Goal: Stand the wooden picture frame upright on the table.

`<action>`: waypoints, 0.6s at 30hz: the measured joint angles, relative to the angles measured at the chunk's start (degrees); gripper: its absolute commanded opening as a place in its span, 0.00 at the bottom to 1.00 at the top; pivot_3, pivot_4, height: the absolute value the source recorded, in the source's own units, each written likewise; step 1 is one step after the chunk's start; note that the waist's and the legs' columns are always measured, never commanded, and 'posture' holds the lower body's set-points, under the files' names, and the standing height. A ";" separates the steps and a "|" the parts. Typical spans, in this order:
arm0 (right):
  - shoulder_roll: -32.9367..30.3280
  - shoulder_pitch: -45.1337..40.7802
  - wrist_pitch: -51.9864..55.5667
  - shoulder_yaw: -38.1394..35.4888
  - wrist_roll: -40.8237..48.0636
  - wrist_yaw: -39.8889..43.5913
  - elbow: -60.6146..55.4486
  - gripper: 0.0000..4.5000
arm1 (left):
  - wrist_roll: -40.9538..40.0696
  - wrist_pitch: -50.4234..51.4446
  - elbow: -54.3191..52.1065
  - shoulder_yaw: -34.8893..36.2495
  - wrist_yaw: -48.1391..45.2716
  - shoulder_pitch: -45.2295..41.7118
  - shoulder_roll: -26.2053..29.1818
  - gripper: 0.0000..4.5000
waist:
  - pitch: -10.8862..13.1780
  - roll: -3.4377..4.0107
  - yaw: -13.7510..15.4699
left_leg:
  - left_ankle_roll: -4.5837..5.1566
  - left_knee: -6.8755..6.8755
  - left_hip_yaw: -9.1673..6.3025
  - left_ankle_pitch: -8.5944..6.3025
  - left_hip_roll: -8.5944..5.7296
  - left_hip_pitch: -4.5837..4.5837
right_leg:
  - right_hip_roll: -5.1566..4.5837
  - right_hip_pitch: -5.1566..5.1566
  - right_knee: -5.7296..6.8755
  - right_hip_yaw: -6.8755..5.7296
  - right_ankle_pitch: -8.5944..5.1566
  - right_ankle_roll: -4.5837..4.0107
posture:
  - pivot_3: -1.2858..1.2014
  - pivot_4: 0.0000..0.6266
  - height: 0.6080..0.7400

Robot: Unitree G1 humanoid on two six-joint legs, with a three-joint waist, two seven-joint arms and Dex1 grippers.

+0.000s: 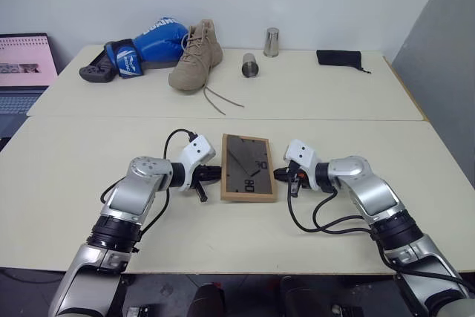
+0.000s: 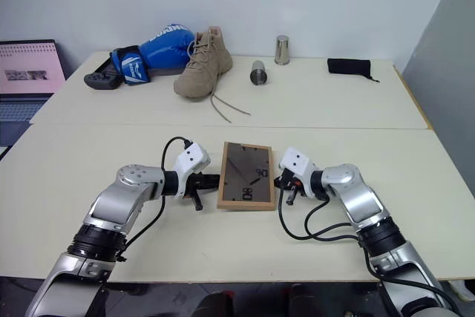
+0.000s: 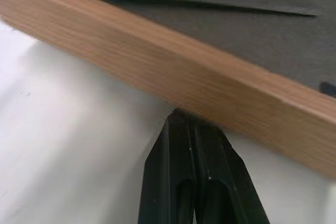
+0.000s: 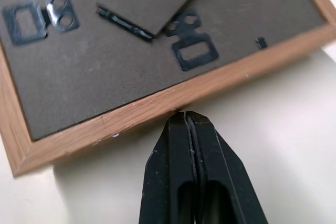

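Picture frame [image 1: 248,168] flat on table [image 1: 89,154], back up. My left gripper [image 1: 211,174] and right gripper [image 1: 282,174] pinched closed, empty, tips against frame's opposite edges. Risk: uneven push skids frame; closed tips slip during lift.

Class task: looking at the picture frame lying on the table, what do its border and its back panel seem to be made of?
The wooden picture frame has a light border with visible grain lines, so it looks like wood or wood veneer, matte. Its back panel is dark grey and dull, probably pressed fibreboard or card, carrying small shiny metal hangers.
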 measured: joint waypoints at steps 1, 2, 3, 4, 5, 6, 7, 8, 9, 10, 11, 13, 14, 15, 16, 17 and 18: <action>-0.01 0.00 0.15 0.00 0.01 0.01 -0.26 0.01 | 0.13 -0.22 0.05 -0.21 -0.07 -0.11 0.13 0.01 | 0.00 0.00 0.00 | 0.00 0.00 0.00 0.00 0.00 0.00 | 0.00 0.00 0.00 0.00 0.00 0.00 | 0.52 0.24 1.00; -0.05 0.00 0.42 0.00 0.01 -0.01 -0.71 0.01 | 0.46 -0.80 0.36 -0.47 -0.40 -0.35 0.49 0.01 | 0.00 0.00 0.00 | 0.00 0.00 0.00 0.00 0.00 0.00 | 0.00 0.00 0.00 0.00 0.00 0.00 | 0.52 0.24 1.00; -0.06 0.01 0.57 0.00 0.05 -0.02 -1.05 0.01 | 0.56 -1.44 0.83 -0.49 -0.55 -0.39 0.87 0.01 | 0.00 0.00 -0.04 | 0.00 0.00 0.01 0.00 0.00 0.01 | 0.00 0.00 0.00 0.01 0.00 0.00 | 0.52 0.24 1.00; -0.10 0.01 0.79 0.00 0.16 -0.02 -1.22 0.01 | 0.61 -1.81 1.07 -0.50 -0.73 -0.45 1.25 0.01 | 0.00 0.00 -0.07 | 0.00 0.00 0.00 0.00 0.00 0.02 | 0.00 0.00 0.00 0.01 0.00 0.00 | 0.52 0.24 1.00; -0.18 0.00 0.97 0.00 0.38 -0.01 -1.38 0.01 | 0.87 -2.62 1.63 -0.65 -0.92 -0.63 1.88 0.01 | 0.00 0.00 -0.07 | 0.00 -0.01 0.00 0.00 0.01 0.02 | 0.01 0.00 0.00 0.01 0.00 0.00 | 0.52 0.24 1.00; -0.20 0.01 1.03 0.00 0.53 0.01 -1.49 0.01 | 1.02 -3.86 2.49 -0.92 -1.39 -0.94 2.98 0.01 | 0.00 0.00 -0.13 | 0.00 -0.01 0.00 0.00 0.03 0.04 | 0.03 0.00 0.00 0.01 0.00 0.00 | 0.52 0.24 1.00; -0.35 0.00 1.10 -0.01 0.53 -0.01 -1.51 0.01 | 1.45 -4.66 3.43 -0.97 -1.70 -1.26 4.21 0.01 | 0.00 0.00 -0.21 | 0.01 -0.01 0.00 0.00 0.01 0.06 | 0.03 0.00 0.01 0.05 0.00 0.00 | 0.52 0.24 1.00; -0.38 0.02 1.11 0.00 0.54 -0.02 -1.51 0.01 | 1.66 -5.82 4.26 -1.04 -2.06 -1.38 5.73 0.01 | 0.00 0.00 -0.38 | 0.01 -0.01 0.00 0.00 0.03 0.07 | 0.05 0.00 0.00 0.05 0.00 0.00 | 0.52 0.24 1.00; -0.67 0.05 1.12 -0.01 0.53 -0.05 -1.51 0.01 | 1.92 -6.76 5.60 -0.83 -2.58 -1.63 8.12 0.01 | 0.00 0.00 -0.61 | 0.01 -0.03 0.00 0.00 0.04 0.10 | 0.06 0.00 0.01 0.06 0.00 0.00 | 0.52 0.24 1.00; -0.86 0.06 1.12 -0.02 0.52 -0.11 -1.50 0.01 | 2.09 -6.99 6.23 -0.50 -2.94 -1.64 9.38 0.01 | 0.00 0.00 -0.75 | 0.01 -0.04 0.00 0.00 0.04 0.11 | 0.06 0.00 0.02 0.07 -0.01 -0.01 | 0.52 0.24 1.00; -1.06 0.08 1.13 -0.02 0.51 -0.18 -1.48 0.01 | 2.17 -7.58 6.88 -0.32 -3.19 -1.61 10.59 0.01 | 0.00 0.01 -0.89 | 0.02 -0.05 -0.01 -0.01 0.04 0.11 | 0.07 0.00 0.02 0.06 -0.02 -0.01 | 0.52 0.24 1.00; -1.18 0.04 0.81 -0.03 0.44 -0.32 -1.09 0.01 | 2.17 -8.56 7.22 -0.27 -4.51 -1.12 12.79 0.01 | -0.01 0.00 -1.06 | 0.02 -0.05 0.00 -0.01 0.05 0.11 | 0.07 0.00 0.02 0.06 -0.02 -0.02 | 0.52 0.24 1.00; -1.22 0.03 0.57 -0.03 0.42 -0.34 -0.79 0.01 | 2.17 -9.11 7.23 -0.27 -5.12 -0.80 13.77 0.01 | -0.01 0.01 -1.22 | 0.02 -0.05 0.00 -0.01 0.05 0.11 | 0.07 0.00 0.02 0.07 -0.02 -0.02 | 0.52 0.24 1.00; -1.39 0.02 0.35 -0.03 0.38 -0.36 -0.26 0.01 | 2.20 -9.41 7.49 -0.26 -5.75 -0.62 15.01 0.01 | 0.00 0.01 -1.36 | 0.02 -0.05 0.00 -0.01 0.04 0.11 | 0.07 0.00 0.02 0.07 -0.02 -0.02 | 0.52 0.24 1.00; -1.50 0.02 0.07 -0.03 0.33 -0.37 0.40 0.01 | 2.27 -10.52 8.16 -0.22 -5.88 -0.54 15.76 0.01 | -0.01 0.01 -1.42 | 0.02 -0.05 0.00 -0.01 0.05 0.12 | 0.07 0.00 0.02 0.07 -0.02 -0.02 | 0.52 0.24 1.00; -1.60 0.01 -0.08 -0.03 0.25 -0.37 0.85 0.01 | 2.32 -11.25 8.78 -0.12 -5.78 -0.56 15.94 0.01 | 0.00 0.01 -1.42 | 0.02 -0.05 0.00 -0.01 0.05 0.11 | 0.07 0.00 0.02 0.07 -0.02 -0.02 | 0.52 0.24 1.00; -1.66 -0.02 -0.29 -0.03 0.14 -0.37 1.37 0.01 | 2.34 -11.88 9.68 -0.04 -5.60 -0.77 15.91 0.01 | 0.00 0.01 -1.41 | 0.02 -0.05 0.00 -0.01 0.05 0.11 | 0.07 0.00 0.03 0.06 -0.02 -0.02 | 0.52 0.24 1.00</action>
